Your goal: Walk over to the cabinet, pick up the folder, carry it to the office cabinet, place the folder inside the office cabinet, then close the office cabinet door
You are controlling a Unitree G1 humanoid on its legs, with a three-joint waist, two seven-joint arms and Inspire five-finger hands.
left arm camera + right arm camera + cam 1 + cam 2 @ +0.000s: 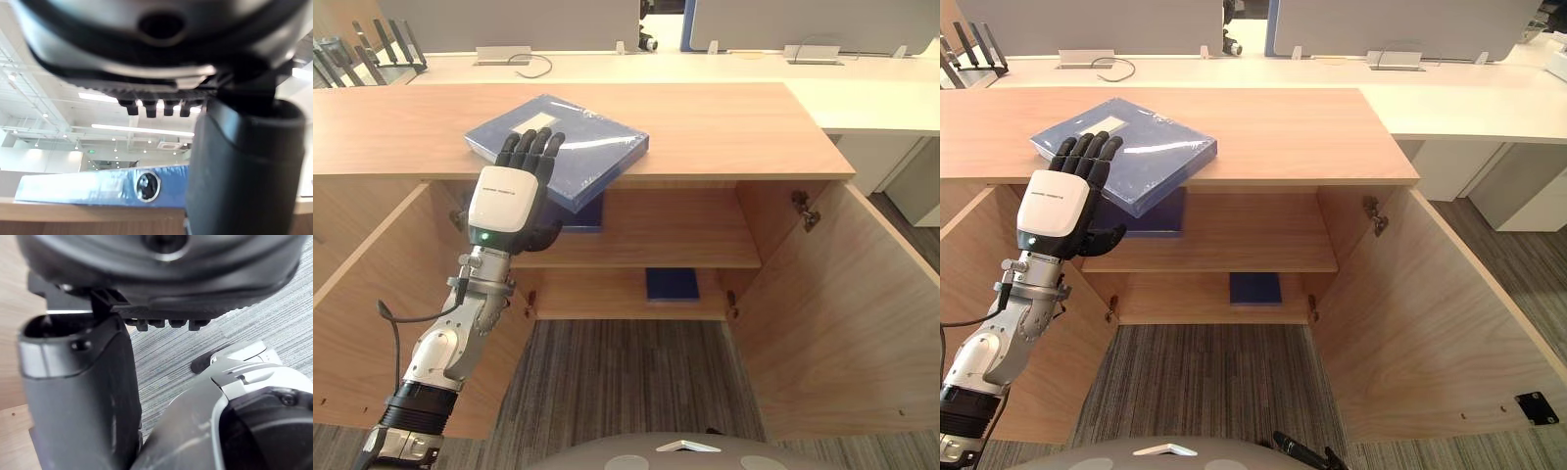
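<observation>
Fingers (533, 147) of the left hand (509, 196) hover straight and released over the near corner of the blue folder (592, 147), with the thumb (548, 236) under its overhanging edge. Beyond them the folder rests on the tabletop (724, 127) of the cabinet (646, 257), whose doors stand open below. The right hand (161, 279) hangs relaxed above the carpet (234, 333).

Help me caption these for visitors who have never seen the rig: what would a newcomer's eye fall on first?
First, the blue folder lying on top of the wooden cabinet, one corner jutting past the front edge, with the left hand holding straight fingers above it. Next, the cabinet's doors standing wide open below, with a dark blue item on the upper shelf and another blue item on the lower one.
</observation>
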